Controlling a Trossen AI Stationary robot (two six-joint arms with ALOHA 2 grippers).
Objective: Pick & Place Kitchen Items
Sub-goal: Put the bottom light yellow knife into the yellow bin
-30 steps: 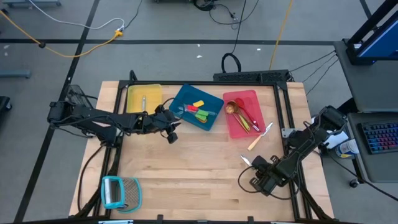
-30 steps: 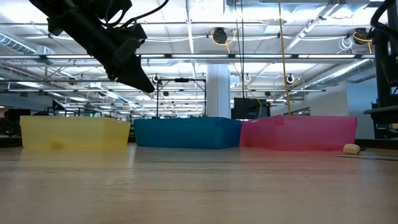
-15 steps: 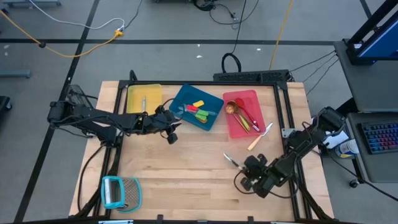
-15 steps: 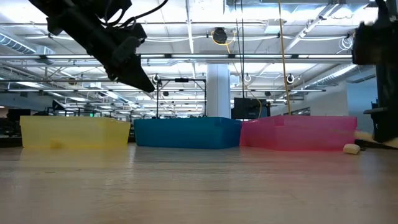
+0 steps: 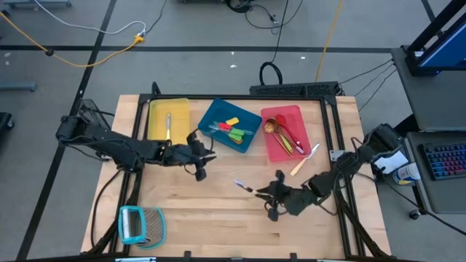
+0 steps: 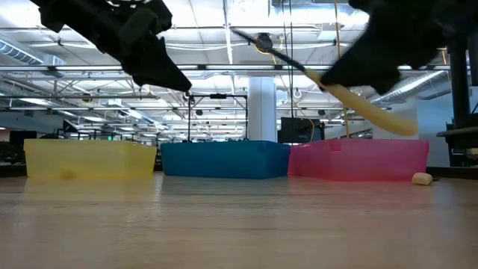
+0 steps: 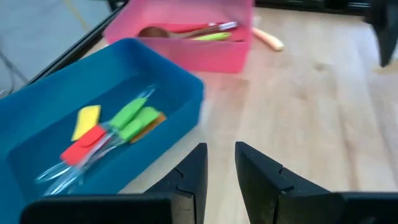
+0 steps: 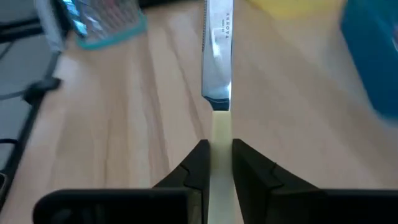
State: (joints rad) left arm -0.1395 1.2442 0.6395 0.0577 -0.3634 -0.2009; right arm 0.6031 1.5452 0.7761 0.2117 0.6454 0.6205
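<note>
1. A cream-handled knife [image 8: 219,56] is being pinched by the right gripper [image 8: 217,163]; the fingers are pressed on the cream handle and the blade is sticking out ahead.
2. In the high view the right gripper [image 5: 271,195] is being held over the middle of the wooden table [image 5: 218,211], with the knife [image 5: 243,185] pointing toward the left arm's side.
3. In the low view the knife [image 6: 328,82] is being carried tilted, well above the table top and clear of it.
4. The left gripper [image 7: 219,168] is being held just beside the blue tray [image 7: 56,124], over bare table; its fingers are parted by a narrow gap and nothing is being gripped.
5. Green, yellow and red tools [image 7: 118,124] are lying inside the blue tray.
6. Spoons [image 5: 280,132] are lying in the red tray [image 5: 275,153]; a second cream-handled knife [image 5: 304,161] is lying on the table just beside that tray.
7. One slim utensil [image 5: 167,124] is lying in the yellow tray [image 5: 156,109].
8. A teal-framed grater [image 5: 140,224] is lying at the table's near left corner, well apart from the trays.
</note>
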